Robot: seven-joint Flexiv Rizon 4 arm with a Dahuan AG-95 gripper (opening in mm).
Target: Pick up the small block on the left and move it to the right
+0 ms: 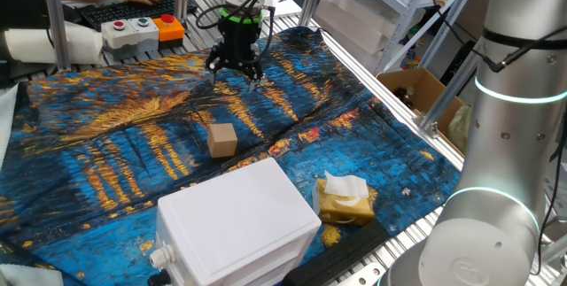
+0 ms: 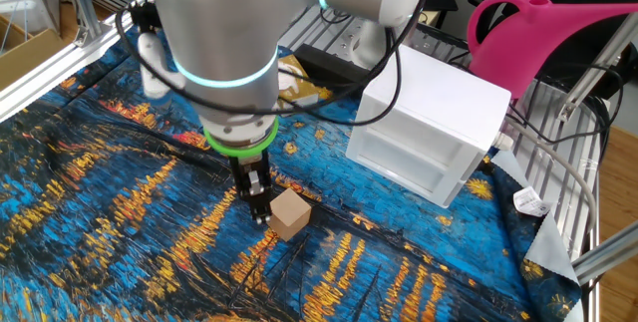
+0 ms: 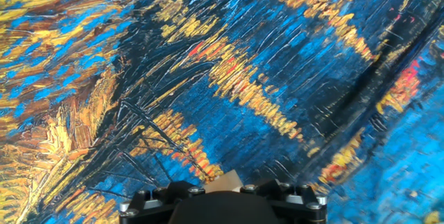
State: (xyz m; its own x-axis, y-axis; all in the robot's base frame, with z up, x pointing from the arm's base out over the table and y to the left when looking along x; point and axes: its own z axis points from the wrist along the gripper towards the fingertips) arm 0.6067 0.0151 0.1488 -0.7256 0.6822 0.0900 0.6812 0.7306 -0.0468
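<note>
The small block (image 1: 222, 139) is a plain light-tan wooden cube resting on the blue and yellow painted cloth (image 1: 106, 144), near the middle of the table. My gripper (image 1: 235, 72) hangs above the cloth, beyond the block and apart from it, with its fingers spread and nothing between them. In the other fixed view the block (image 2: 289, 213) lies just right of the gripper (image 2: 258, 200). In the hand view only a corner of the block (image 3: 226, 181) shows at the bottom edge, above the black gripper body; the fingertips are out of view.
A large white plastic box (image 1: 235, 224) stands in front of the block. A yellow-brown tissue pack (image 1: 345, 199) lies to its right. A button box (image 1: 142, 29) sits at the back. A pink watering can (image 2: 538, 33) stands past the white box.
</note>
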